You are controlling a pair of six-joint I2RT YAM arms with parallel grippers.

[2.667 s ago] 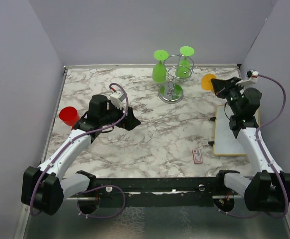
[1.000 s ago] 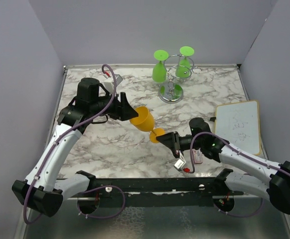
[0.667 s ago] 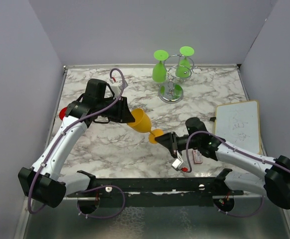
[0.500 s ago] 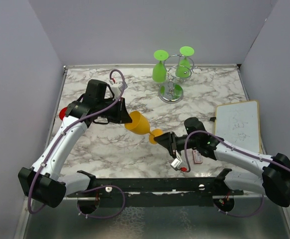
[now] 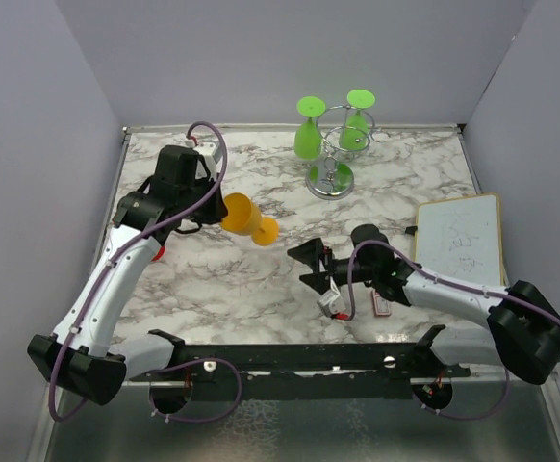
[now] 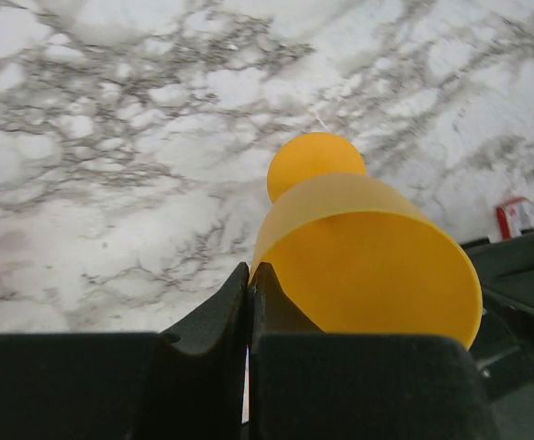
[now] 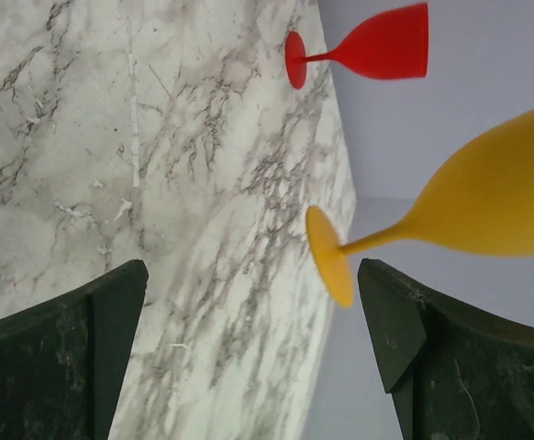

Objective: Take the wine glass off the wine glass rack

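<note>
The left gripper is clamped on the rim of one orange wine glass. It holds the glass roughly upright, a little tilted, above the marble table, well clear of the rack. The glass's foot points down and slightly toward the right gripper, whose jaws gape wide and empty near it. At the back, the one wine glass rack carries two green wine glasses, hung upside down. One red wine glass stands by the left edge, seemingly upright. One whiteboard lies on the right.

loc: robot lab cell | why: plain grey walls, marble-print tbl, arm mount rail
</note>
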